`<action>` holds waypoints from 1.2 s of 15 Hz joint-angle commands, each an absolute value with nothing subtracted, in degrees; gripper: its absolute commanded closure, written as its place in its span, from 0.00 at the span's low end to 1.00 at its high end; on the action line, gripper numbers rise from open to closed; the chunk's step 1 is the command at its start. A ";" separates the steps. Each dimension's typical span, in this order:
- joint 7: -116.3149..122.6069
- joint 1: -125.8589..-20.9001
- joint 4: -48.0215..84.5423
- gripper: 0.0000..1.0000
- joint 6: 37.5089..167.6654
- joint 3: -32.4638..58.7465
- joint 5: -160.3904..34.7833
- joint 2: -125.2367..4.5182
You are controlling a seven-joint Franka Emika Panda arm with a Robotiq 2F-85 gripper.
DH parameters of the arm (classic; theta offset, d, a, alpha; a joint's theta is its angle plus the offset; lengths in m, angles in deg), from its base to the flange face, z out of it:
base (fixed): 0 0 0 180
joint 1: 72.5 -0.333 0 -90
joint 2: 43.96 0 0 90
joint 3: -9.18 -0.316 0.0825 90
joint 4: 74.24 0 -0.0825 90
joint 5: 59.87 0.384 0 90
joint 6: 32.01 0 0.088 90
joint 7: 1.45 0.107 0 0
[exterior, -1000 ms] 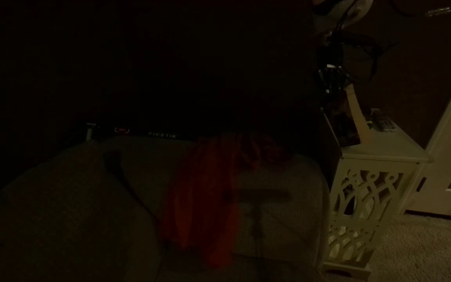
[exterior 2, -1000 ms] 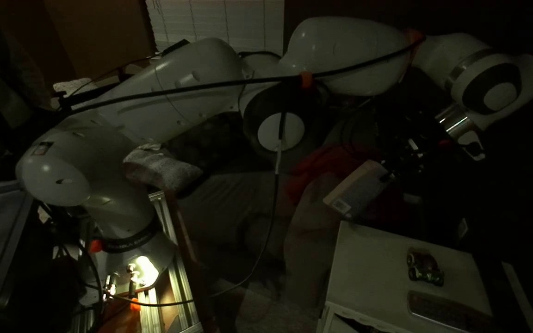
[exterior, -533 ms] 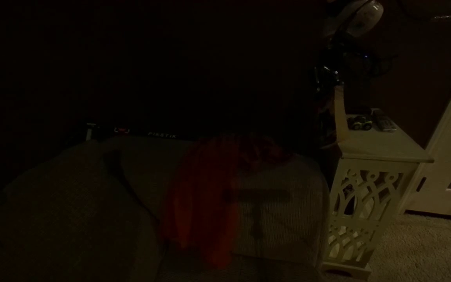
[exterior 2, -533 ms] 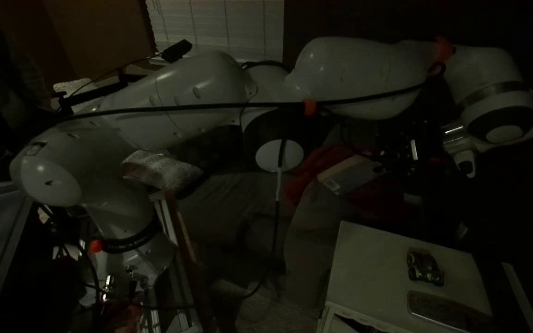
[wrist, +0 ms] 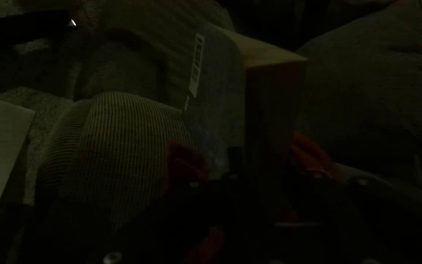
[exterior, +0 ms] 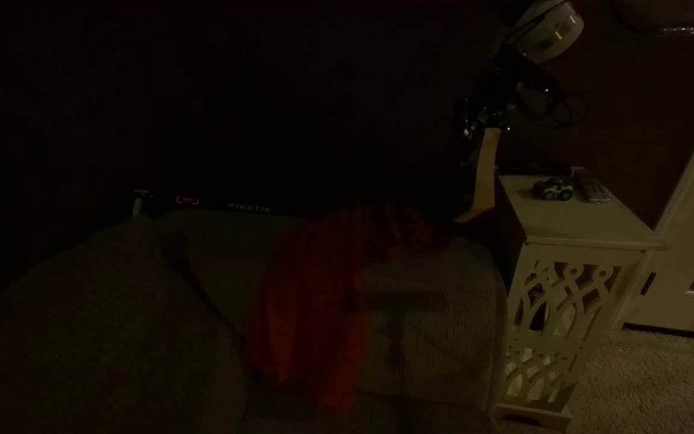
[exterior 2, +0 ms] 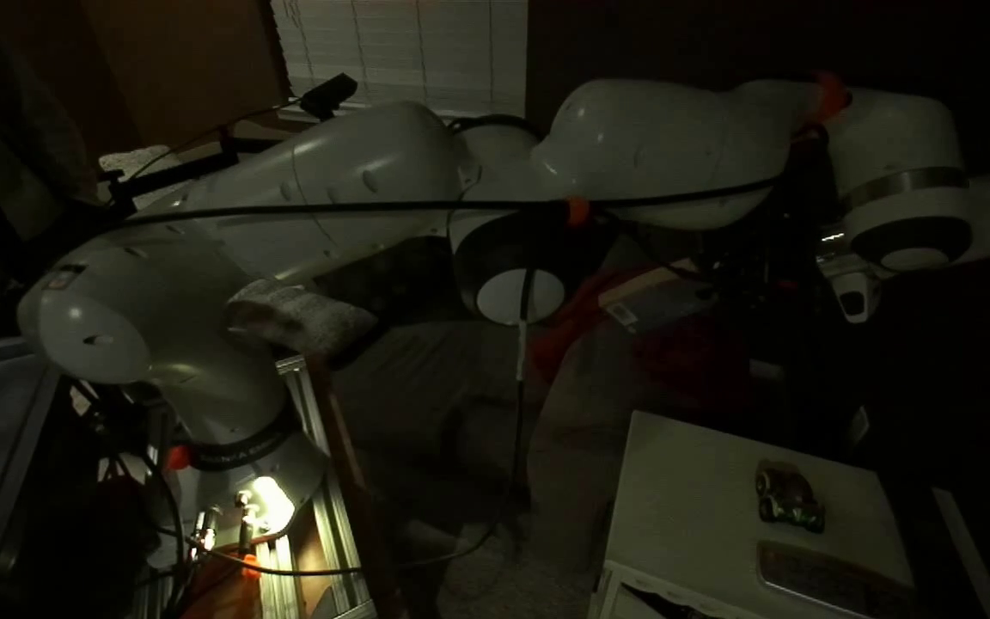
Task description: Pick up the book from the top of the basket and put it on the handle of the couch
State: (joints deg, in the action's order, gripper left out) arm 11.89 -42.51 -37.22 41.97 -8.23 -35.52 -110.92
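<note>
- your book (wrist: 238,99) and gripper (exterior: 487,128) had shifted away from the basket (exterior: 582,226) since the earlier frame, toward the handle of the couch (exterior: 437,271).
- your pickup looked done: the fingers (wrist: 234,157) were clamped on the book, which hung steeply, apart from the basket.
- lowering it onto the handle and letting go seemed left to you.
- a red-orange cloth (exterior: 317,301) draped across part of the handle could have rumpled under your book.
- a toy car (exterior 2: 790,497) sat on the basket, away from your path; it was too dark to tell whether book touched cloth.
</note>
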 commanded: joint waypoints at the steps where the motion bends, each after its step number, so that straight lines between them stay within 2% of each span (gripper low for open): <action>1: 12.91 -42.20 -36.89 0.93 45.73 -9.24 -33.16 -111.30; 8: 17.55 -40.73 -30.47 0.93 62.39 -14.53 -20.26 -109.24; 14: 0.93 -41.58 -17.39 0.93 83.32 -21.37 -12.51 -104.66; 15: 7.30 -42.64 -25.28 0.70 78.88 -19.69 -15.17 -109.19; 18: 2.99 -43.16 -21.29 0.70 82.54 -21.03 -15.00 -107.43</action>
